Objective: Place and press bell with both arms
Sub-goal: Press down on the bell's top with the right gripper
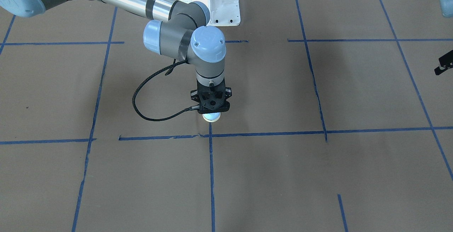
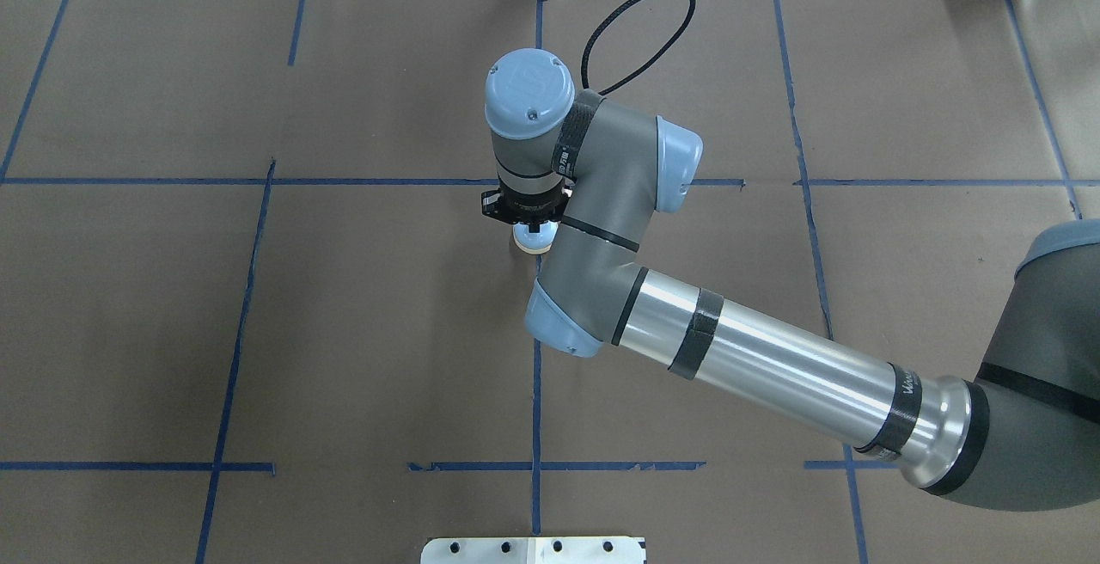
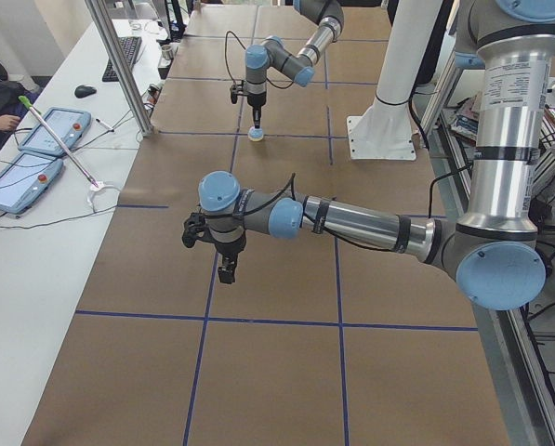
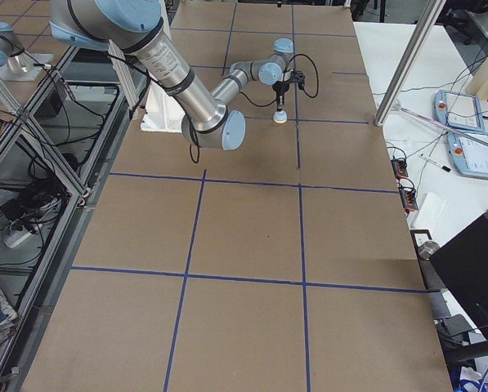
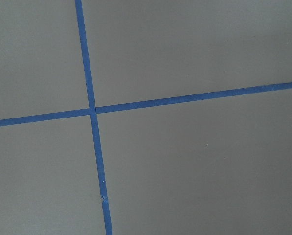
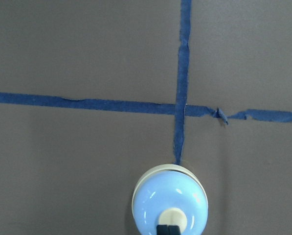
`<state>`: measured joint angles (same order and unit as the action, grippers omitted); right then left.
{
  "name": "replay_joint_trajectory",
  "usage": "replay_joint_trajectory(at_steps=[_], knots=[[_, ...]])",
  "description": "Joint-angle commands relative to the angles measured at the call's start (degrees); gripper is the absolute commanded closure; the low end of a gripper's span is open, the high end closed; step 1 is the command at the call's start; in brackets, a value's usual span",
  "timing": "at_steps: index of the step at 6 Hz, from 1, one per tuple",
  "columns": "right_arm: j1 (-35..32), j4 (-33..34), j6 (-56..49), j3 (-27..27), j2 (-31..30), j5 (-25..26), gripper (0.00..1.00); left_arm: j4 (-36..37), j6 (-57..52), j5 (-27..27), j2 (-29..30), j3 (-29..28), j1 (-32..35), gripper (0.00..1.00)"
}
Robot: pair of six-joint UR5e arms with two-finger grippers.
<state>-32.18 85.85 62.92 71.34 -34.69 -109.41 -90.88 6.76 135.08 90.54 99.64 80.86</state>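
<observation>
the small light-blue domed call bell with cream base (image 6: 169, 198) stands mid-way on the brown paper tabletop (image 2: 369, 332), well away from every edge. the right arm's black two-finger gripper (image 6: 169, 229) points down, its fingertips pinched together and touching the cream button (image 6: 173, 215). the left arm's black gripper (image 3: 226, 271) hangs nearer the left edge; i cannot tell how far open it is.

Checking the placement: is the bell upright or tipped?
Upright. The bell sits on its cream base on the table, dome and button facing up at the right wrist camera.
</observation>
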Motion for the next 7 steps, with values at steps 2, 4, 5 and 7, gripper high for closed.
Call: replay_joint_trajectory(at_steps=[2,4,5,7], knots=[[0.1,-0.1,0.0,-0.8,0.3,0.3,0.97,0.0,0.1,0.0,0.0,0.0,0.0,0.0],[-0.9,0.1,-0.1,0.7,1.5,-0.4,0.96,0.0,0.2,0.0,0.1,-0.1,0.0,0.0],[-1.7,0.5,-0.1,2.0,1.6,-1.4,0.96,0.0,0.3,0.0,0.0,-0.1,0.0,0.0],[-4.4,0.6,0.0,2.2,0.9,-2.5,0.01,0.0,0.4,-0.1,0.0,-0.3,0.0,0.0]])
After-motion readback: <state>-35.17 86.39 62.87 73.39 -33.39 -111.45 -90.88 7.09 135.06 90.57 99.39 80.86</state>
